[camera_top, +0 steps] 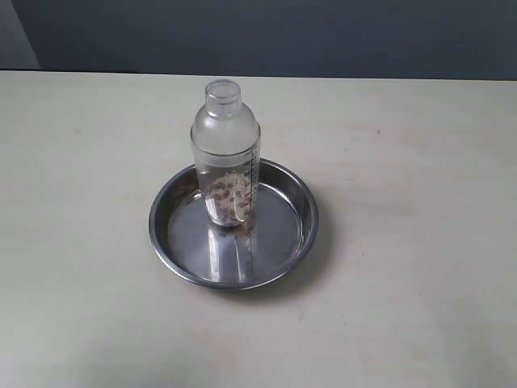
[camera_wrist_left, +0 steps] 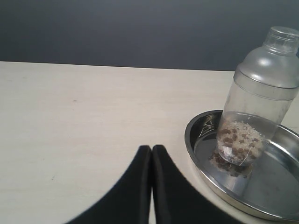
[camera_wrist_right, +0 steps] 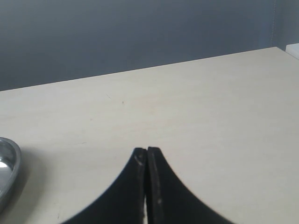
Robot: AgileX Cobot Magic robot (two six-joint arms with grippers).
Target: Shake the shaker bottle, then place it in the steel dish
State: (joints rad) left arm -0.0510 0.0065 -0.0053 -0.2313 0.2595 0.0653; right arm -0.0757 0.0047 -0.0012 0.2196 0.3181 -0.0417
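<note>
Dish point(camera_top: 279, 242) closest, sitting mid-table, shiny, low rim. Bottle point(camera_top: 226, 153) standing upright inside it, toward back of dish floor, nothing gripping it. Frosted dome and clear cap on top, brown bits mixed with pale stuff heaped at bottom, markings down one side. Table point(camera_top: 420, 242) pale beige, dark wall behind. Left gripper point(camera_wrist_left: 152, 149) fingers pressed together, well above table just beside dish, not touching bottle. Right gripper point(camera_wrist_right: 146, 150) also closed up tight, off to other side, only dish edge showing in its view.
</note>
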